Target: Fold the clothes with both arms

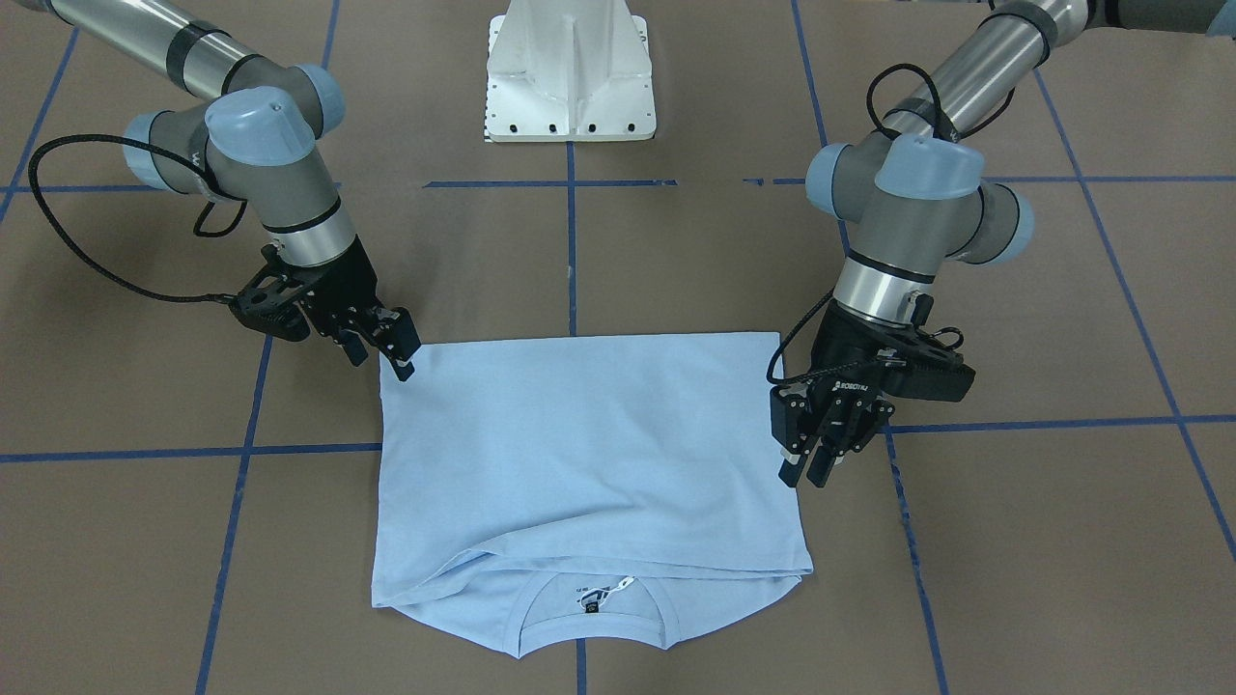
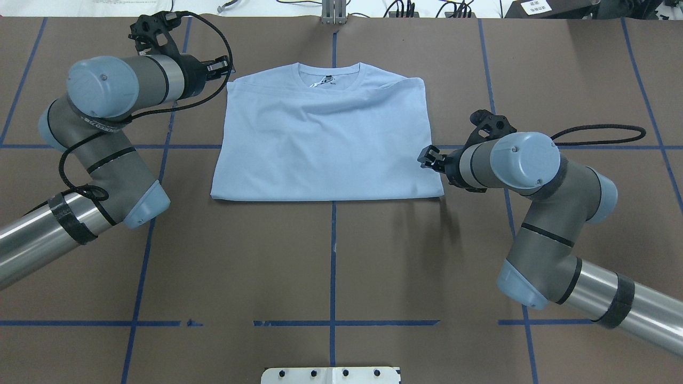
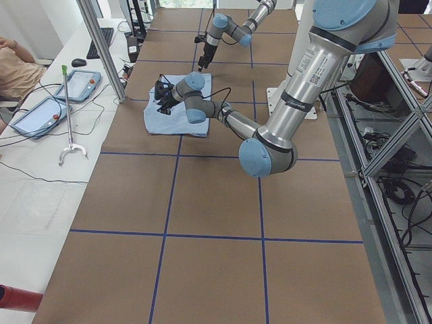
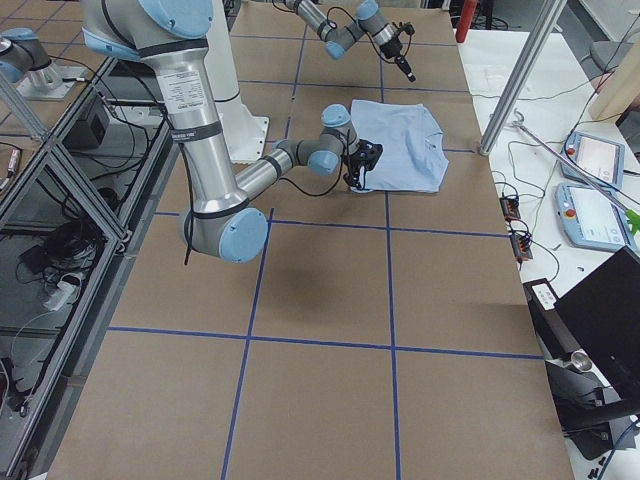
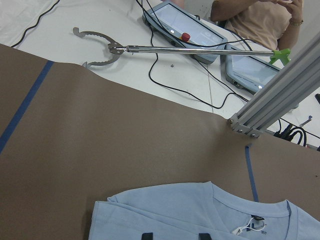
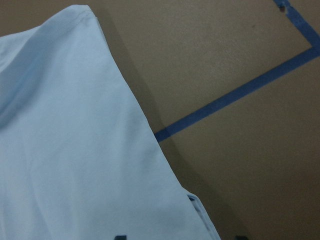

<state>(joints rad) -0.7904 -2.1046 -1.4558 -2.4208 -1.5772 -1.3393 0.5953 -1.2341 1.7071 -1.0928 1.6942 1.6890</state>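
The light blue T-shirt (image 1: 589, 444) lies folded into a rectangle on the brown table, also in the overhead view (image 2: 325, 144). Its collar and neck label (image 1: 594, 603) lie at the end far from the robot; the chest print is hidden. My left gripper (image 1: 806, 473) is open and empty, hovering at the shirt's collar-end corner (image 2: 223, 66); its wrist view shows that corner (image 5: 200, 215). My right gripper (image 1: 386, 352) is open and empty at the shirt's opposite side edge (image 2: 427, 157); its wrist view shows the shirt edge (image 6: 75, 150) below it.
The white pedestal base (image 1: 570, 77) stands at the robot's side of the table. Blue tape lines (image 2: 333, 256) cross the brown surface. Past the far edge are an aluminium post (image 5: 275, 107), a reacher tool (image 5: 150, 48), control pendants (image 5: 187, 25) and a seated person.
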